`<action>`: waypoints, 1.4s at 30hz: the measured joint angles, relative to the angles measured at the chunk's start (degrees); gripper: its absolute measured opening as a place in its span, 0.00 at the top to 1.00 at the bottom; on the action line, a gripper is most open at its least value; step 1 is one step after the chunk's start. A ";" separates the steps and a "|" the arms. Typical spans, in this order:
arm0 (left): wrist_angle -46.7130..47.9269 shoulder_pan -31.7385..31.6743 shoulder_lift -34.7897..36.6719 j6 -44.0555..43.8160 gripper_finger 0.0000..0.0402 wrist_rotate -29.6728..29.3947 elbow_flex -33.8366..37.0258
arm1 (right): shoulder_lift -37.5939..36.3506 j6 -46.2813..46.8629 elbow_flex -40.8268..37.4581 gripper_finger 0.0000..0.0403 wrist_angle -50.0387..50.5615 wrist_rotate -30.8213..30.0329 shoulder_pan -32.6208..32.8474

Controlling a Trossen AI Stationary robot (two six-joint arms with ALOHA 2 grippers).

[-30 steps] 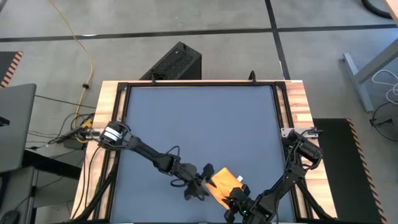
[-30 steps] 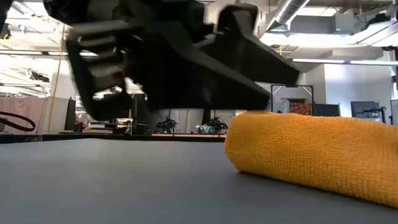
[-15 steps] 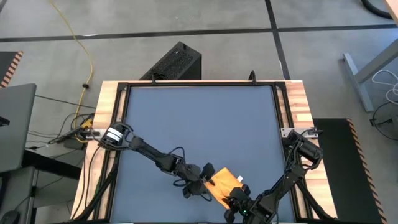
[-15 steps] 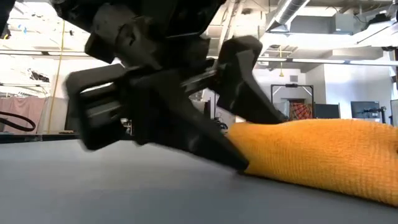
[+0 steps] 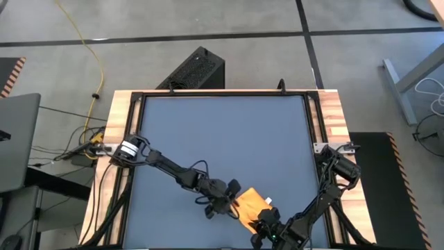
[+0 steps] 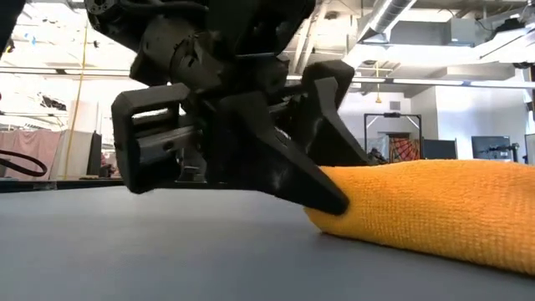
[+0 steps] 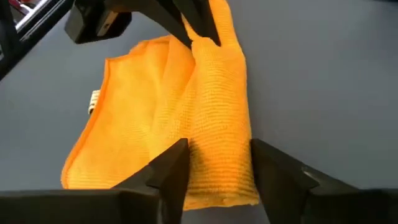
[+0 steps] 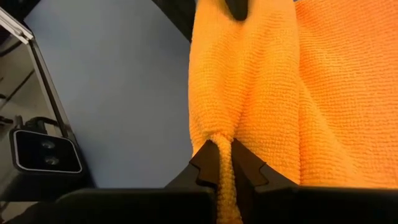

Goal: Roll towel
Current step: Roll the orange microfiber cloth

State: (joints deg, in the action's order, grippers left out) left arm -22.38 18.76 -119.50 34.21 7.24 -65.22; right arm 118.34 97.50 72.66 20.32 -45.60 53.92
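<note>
The towel (image 5: 250, 205) is a small, soft, yellow-orange cloth. It lies near the bottom middle of the high view, on the dark blue table. One long side is rolled up into a thick fold (image 7: 217, 118). A tiny white tag (image 7: 94, 99) shows at its edge.

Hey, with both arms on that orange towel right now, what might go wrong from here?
1. The right end effector pinches only a thin fold of the towel; a pull may slip it free.
2. The left end effector straddles the rolled edge; closing askew might flatten the roll.
3. The towel lies near the table's front edge and may slide off.
</note>
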 joint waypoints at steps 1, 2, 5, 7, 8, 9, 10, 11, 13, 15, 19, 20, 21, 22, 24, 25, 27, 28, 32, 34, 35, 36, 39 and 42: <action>-0.43 -0.12 -0.71 -0.75 0.63 0.07 -0.30 | 0.00 0.03 0.00 0.91 -0.07 0.02 -0.01; -0.33 -0.16 -1.31 -1.71 0.65 0.17 -0.77 | 0.00 0.03 0.00 0.91 -0.24 0.02 0.00; 1.81 -0.25 -3.69 -3.47 0.71 1.73 -3.68 | 0.00 0.06 0.02 0.91 -0.83 0.06 -0.01; 6.33 -0.13 -5.06 -3.55 0.76 2.15 -6.41 | 0.00 0.16 0.04 0.91 -1.23 0.04 0.04; 8.81 0.02 -5.49 -3.62 0.79 1.93 -7.95 | 0.00 0.17 0.04 0.91 -1.50 0.04 0.12; 11.62 0.10 -5.90 -3.61 0.83 1.66 -9.45 | 0.00 0.17 0.04 0.91 -1.77 0.06 0.29; 14.88 0.10 -6.00 -3.60 0.87 1.49 -10.72 | 0.00 0.17 0.04 0.91 -1.88 0.03 0.53; 17.98 0.09 -6.05 -3.52 0.91 1.51 -12.19 | 0.00 0.17 0.04 0.91 -1.91 -0.14 0.64; 24.54 -0.09 -6.05 -3.55 0.97 1.55 -15.09 | 0.00 0.43 0.04 0.91 -1.93 -0.50 1.21; 32.21 -0.40 -6.10 -3.47 0.97 2.67 -18.53 | 0.00 1.85 0.04 0.91 -1.22 -1.22 1.80; 42.86 -1.03 -6.16 -4.26 0.99 8.91 -23.34 | 0.00 6.39 0.04 0.91 0.27 -1.36 2.43; 43.44 -1.13 -6.17 -5.27 0.99 10.71 -23.80 | 0.00 7.10 0.04 0.91 0.21 -0.98 2.53; 44.14 -1.19 -6.20 -6.66 0.99 12.38 -24.29 | 0.00 7.73 0.07 0.91 0.00 -0.77 2.59; 45.13 -1.30 -6.30 -8.07 0.99 13.70 -24.96 | 0.00 8.18 0.07 0.91 -0.22 -0.44 2.59; 47.06 -1.36 -6.36 -11.77 0.99 15.82 -26.10 | -0.01 9.29 0.13 0.91 -0.55 0.64 2.55; 47.47 -1.42 -6.36 -13.60 0.99 16.64 -26.30 | -0.02 9.70 0.13 0.91 -0.68 1.45 2.50; 48.07 -1.52 -6.36 -16.08 0.99 18.12 -26.33 | -0.04 10.59 0.17 0.91 -0.77 2.90 2.39; 48.30 -1.60 -6.36 -17.45 0.99 19.01 -26.29 | -0.04 10.84 0.17 0.91 -0.80 3.48 2.37; 48.66 -2.23 -6.44 -23.00 1.00 21.61 -26.28 | -0.08 12.02 0.20 0.91 -0.79 3.95 2.28; 48.58 -2.57 -7.19 -25.24 1.00 22.33 -26.28 | -0.07 12.03 0.20 0.91 -0.91 4.57 2.17; 48.61 -2.78 -7.38 -26.68 1.00 22.50 -26.22 | -0.07 12.05 0.17 0.91 -0.99 4.77 2.10; 48.54 -2.98 -7.75 -28.04 0.99 22.51 -26.22 | -0.07 12.08 0.17 0.91 -0.86 4.90 2.02; 47.51 -3.63 -8.63 -30.27 0.95 20.17 -26.20 | -0.05 12.19 0.12 0.91 -0.63 5.18 1.93; 48.40 -4.14 -8.16 -26.99 0.88 16.55 -26.21 | -0.04 12.19 0.13 0.92 1.01 5.48 1.83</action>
State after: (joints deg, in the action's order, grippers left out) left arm 26.03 14.62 -127.67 7.22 23.80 -91.43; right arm 118.30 109.69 72.79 21.33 -40.12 55.75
